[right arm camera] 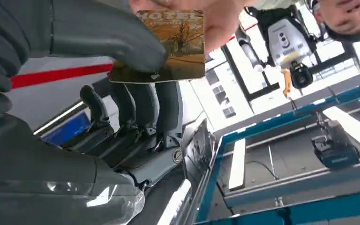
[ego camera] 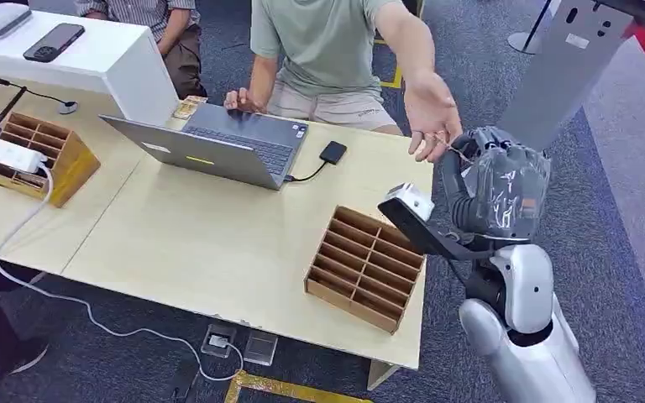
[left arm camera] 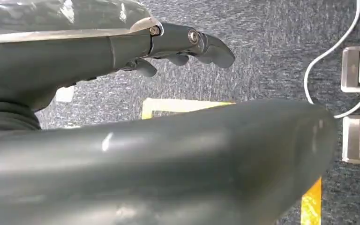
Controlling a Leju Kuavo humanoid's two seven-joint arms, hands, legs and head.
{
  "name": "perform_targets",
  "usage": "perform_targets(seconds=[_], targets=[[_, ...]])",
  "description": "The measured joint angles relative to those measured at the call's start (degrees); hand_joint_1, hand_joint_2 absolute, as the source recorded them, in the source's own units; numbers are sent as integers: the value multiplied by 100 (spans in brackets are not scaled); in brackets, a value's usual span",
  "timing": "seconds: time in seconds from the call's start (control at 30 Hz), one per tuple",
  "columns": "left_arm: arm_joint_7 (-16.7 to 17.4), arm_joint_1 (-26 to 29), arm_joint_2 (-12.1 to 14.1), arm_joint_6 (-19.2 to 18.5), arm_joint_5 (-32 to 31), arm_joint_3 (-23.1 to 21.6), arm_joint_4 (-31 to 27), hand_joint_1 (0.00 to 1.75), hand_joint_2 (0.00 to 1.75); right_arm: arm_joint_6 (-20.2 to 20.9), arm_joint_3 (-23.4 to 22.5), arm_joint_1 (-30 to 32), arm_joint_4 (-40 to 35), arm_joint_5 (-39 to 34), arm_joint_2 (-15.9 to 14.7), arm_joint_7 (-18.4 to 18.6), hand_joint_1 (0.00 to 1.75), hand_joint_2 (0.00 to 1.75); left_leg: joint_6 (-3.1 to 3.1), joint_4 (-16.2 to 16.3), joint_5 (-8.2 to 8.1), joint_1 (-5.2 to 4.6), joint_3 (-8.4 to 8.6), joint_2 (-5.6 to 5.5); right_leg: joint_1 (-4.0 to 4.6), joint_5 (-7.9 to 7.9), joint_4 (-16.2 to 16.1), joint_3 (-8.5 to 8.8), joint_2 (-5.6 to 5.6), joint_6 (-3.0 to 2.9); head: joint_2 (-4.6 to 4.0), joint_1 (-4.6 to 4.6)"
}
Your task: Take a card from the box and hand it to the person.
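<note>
My right hand [ego camera: 500,185] is raised beyond the table's right end, just below the person's outstretched hand [ego camera: 430,113]. In the right wrist view a brown printed card [right arm camera: 168,47] is pinched between the thumb [right arm camera: 108,37] and the dark fingers [right arm camera: 145,108]. The person's fingers [right arm camera: 215,28] touch the card's far edge. The brown divided card box [ego camera: 365,267] sits on the table [ego camera: 218,243] near its front right corner, left of my arm. My left hand [left arm camera: 75,61] hangs over grey carpet, its fingers [left arm camera: 187,44] loosely extended and holding nothing.
An open laptop [ego camera: 218,147] with a small black drive [ego camera: 332,152] lies mid-table in front of the seated person. A second divided box [ego camera: 46,155] and a white power strip [ego camera: 0,149] are at the left. Floor sockets [ego camera: 218,340] lie under the table's front edge.
</note>
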Motion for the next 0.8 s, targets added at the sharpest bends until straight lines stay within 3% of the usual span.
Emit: perform_targets(seconds=[0.03,0.23,0.3,0.33,0.4,0.43,0.47,0.8], targets=[[-2,-3,0,-11,-9,0,0,0,0,-46,0,-65,157,59,20,0,112,175,0,0,0,0,0,0,0,0,0,0,0,0,0,0],[-17,1,-7,-15,-22,0,0,0,0,-314,2,-334,1012,328,184,-17,122,175,0,0,1,0,-2,-2,0,0,0,-1,-1,0,0,2],[-7,-2,-7,-15,-37,0,0,0,0,-354,2,-395,1247,400,234,-13,117,175,0,0,1,0,-2,-2,0,0,0,-2,-1,0,0,2],[-2,-3,-9,-15,-46,0,0,0,0,-360,2,-424,1361,410,256,-9,103,175,0,0,1,0,-1,-2,0,0,0,-2,-1,0,0,0],[-2,1,-9,-15,-51,0,0,0,0,-367,0,-446,1503,456,288,-7,103,175,0,0,1,0,-2,-2,0,0,0,-3,-1,0,0,0],[-2,1,-7,-15,-53,0,0,0,0,-371,0,-459,1583,467,299,-7,35,175,0,0,1,0,-2,-2,0,0,0,-3,-1,0,0,0],[-2,0,-7,-19,-57,0,0,0,0,-380,0,-468,1636,483,308,-7,2,175,0,0,1,0,-1,-2,0,0,0,-2,-1,0,0,0],[-2,0,-9,-98,-105,0,0,0,0,-633,4,-506,2257,507,485,-116,0,175,0,0,1,0,-1,-2,0,0,0,-3,-1,0,0,0]])
